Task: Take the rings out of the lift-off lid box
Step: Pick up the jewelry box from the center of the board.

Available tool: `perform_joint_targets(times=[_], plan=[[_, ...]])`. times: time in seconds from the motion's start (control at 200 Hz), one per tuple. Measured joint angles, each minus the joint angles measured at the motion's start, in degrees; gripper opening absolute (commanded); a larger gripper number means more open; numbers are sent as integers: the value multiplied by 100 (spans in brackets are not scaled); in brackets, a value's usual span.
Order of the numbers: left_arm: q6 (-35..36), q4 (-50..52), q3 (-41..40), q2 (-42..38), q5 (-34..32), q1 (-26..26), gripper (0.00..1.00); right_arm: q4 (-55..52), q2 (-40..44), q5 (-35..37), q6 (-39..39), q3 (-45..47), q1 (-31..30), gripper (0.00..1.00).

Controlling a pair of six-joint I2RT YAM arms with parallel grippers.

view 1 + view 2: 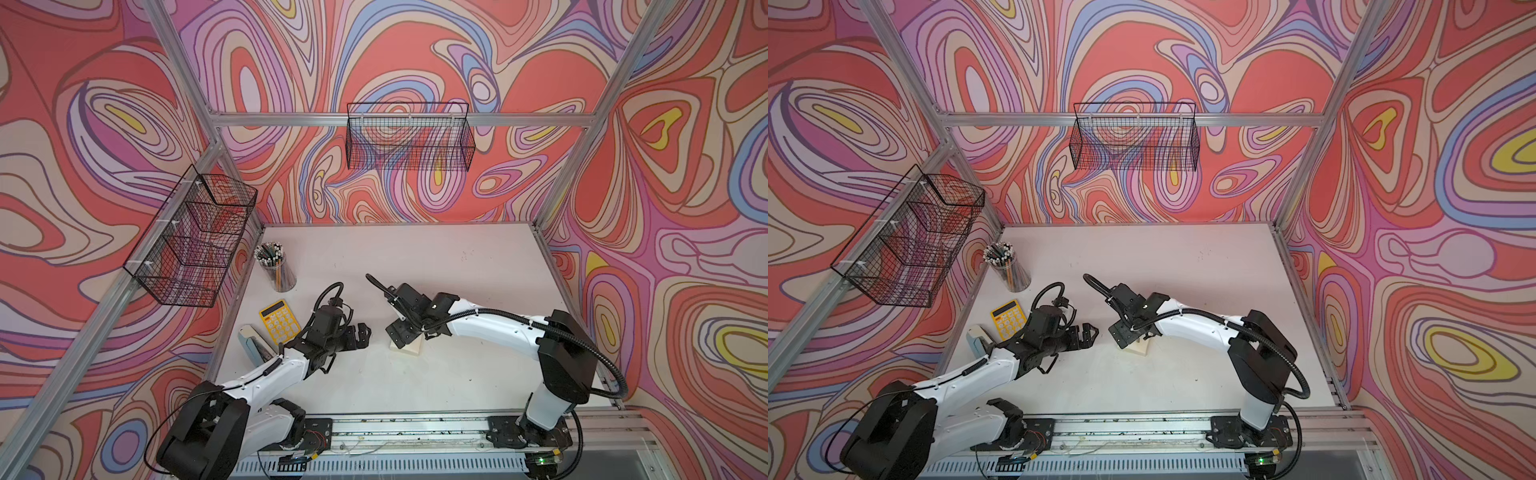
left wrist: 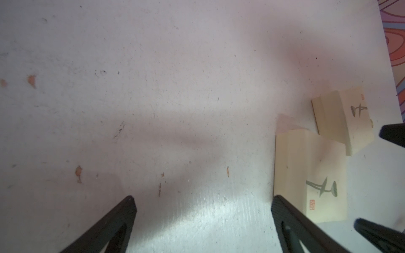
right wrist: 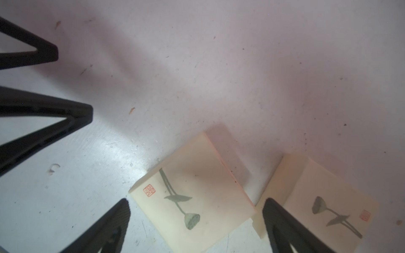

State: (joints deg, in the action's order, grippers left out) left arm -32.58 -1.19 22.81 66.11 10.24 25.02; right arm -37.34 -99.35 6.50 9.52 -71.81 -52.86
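Note:
Two shut cream boxes with lotus prints lie side by side on the white table. The lift-off lid box (image 3: 192, 192) lies under my right gripper (image 3: 196, 202), whose jaws stand open, one either side of it and above it. The other cream box (image 3: 328, 203) has a small brass knob (image 2: 371, 124) on one side. In both top views only a corner of a box (image 1: 411, 351) (image 1: 1140, 348) shows below the right wrist. My left gripper (image 1: 363, 334) (image 2: 203, 201) is open over bare table beside the lid box (image 2: 311, 175). The rings are hidden.
A clear cup of pencils (image 1: 277, 266), a yellow calculator (image 1: 280, 321) and a grey-blue stapler-like thing (image 1: 252, 345) stand at the table's left. Wire baskets hang on the left wall (image 1: 195, 237) and the back wall (image 1: 409, 137).

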Motion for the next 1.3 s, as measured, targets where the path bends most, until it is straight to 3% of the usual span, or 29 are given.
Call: perform_joint_targets(times=[0.426, 1.302], plan=[[7, 17, 2, 122, 39, -28, 100, 31, -393, -511, -640, 2, 31, 98], [107, 11, 175, 492, 227, -28, 100, -260, -605, 120, -1331, 11, 31, 98]])
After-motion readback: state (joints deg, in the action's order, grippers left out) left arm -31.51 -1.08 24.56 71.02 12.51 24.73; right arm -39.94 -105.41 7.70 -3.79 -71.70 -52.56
